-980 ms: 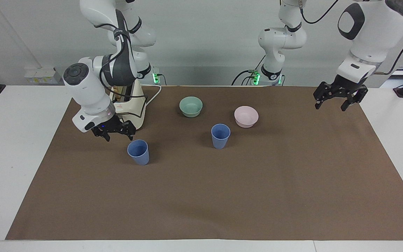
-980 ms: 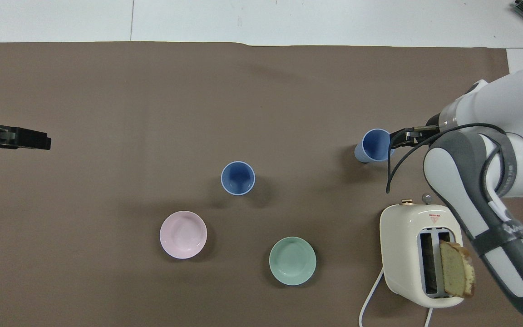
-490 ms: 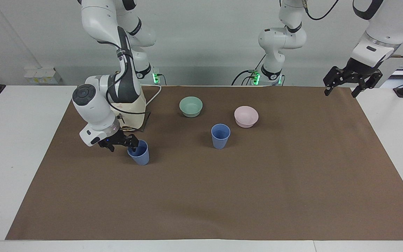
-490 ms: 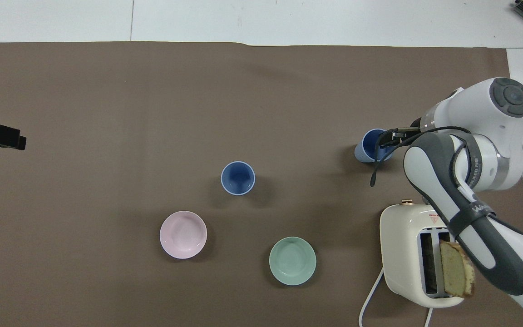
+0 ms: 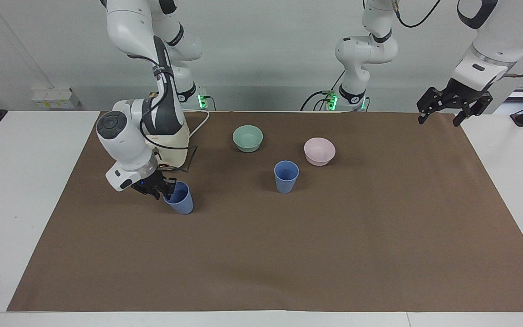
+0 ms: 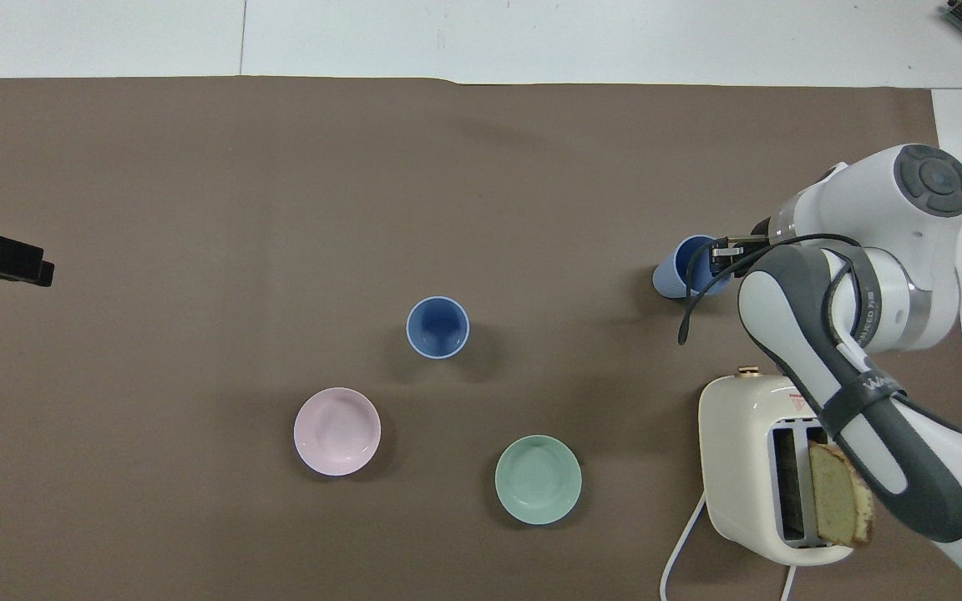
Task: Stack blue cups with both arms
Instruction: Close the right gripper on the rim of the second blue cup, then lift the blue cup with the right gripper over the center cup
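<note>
Two blue cups stand upright on the brown mat. One blue cup [image 5: 182,200] [image 6: 681,271] stands toward the right arm's end. My right gripper [image 5: 165,190] [image 6: 719,256] is down at this cup's rim, closing on the wall with one finger inside. The second blue cup [image 5: 286,177] [image 6: 437,327] stands free near the mat's middle. My left gripper [image 5: 443,111] [image 6: 34,265] hangs open and holds nothing, high over the mat's edge at the left arm's end.
A mint-green bowl [image 5: 248,137] [image 6: 538,479] and a pink bowl [image 5: 319,151] [image 6: 336,431] sit nearer to the robots than the middle cup. A cream toaster [image 5: 176,144] [image 6: 744,467] with a bread slice [image 6: 840,497] stands beside the right arm.
My right gripper came down onto the cup's rim and is closing there. The left gripper rose and drew back toward its end of the table.
</note>
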Tool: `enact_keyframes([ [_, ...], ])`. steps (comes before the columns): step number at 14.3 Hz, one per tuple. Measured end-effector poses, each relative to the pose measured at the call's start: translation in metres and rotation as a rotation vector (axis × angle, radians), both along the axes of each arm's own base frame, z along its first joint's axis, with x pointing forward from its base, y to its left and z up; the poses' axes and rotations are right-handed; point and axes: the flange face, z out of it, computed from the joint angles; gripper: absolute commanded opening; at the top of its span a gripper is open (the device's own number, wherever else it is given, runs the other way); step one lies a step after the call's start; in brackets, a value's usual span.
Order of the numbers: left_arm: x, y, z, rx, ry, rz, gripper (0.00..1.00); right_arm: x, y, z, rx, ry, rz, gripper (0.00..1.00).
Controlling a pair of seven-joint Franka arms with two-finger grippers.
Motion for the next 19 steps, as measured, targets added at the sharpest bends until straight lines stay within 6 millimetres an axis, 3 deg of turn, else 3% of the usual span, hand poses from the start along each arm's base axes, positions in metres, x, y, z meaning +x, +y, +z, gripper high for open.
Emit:
enact_keyframes([
  [7, 0.0, 0.0, 0.0, 0.0, -0.001, 0.0, 1.0, 0.001, 0.007, 0.005, 0.006, -0.001, 0.009, 0.0],
  [9, 0.0, 0.0, 0.0, 0.0, -0.001, 0.0, 1.0, 0.004, 0.008, 0.021, 0.006, 0.025, 0.013, 0.0],
  [13, 0.0, 0.0, 0.0, 0.0, -0.001, 0.0, 1.0, 0.01, 0.009, 0.073, 0.008, 0.042, 0.02, 0.0],
  [15, 0.0, 0.0, 0.0, 0.0, -0.001, 0.0, 1.0, 0.011, 0.01, 0.083, 0.012, 0.037, 0.023, 0.0],
  [17, 0.0, 0.0, 0.0, 0.0, -0.001, 0.0, 1.0, 0.011, 0.023, 0.088, 0.03, 0.031, 0.01, 0.0],
  [19, 0.0, 0.0, 0.0, 0.0, -0.001, 0.0, 1.0, 0.011, 0.049, 0.1, 0.064, 0.026, -0.035, 0.0],
])
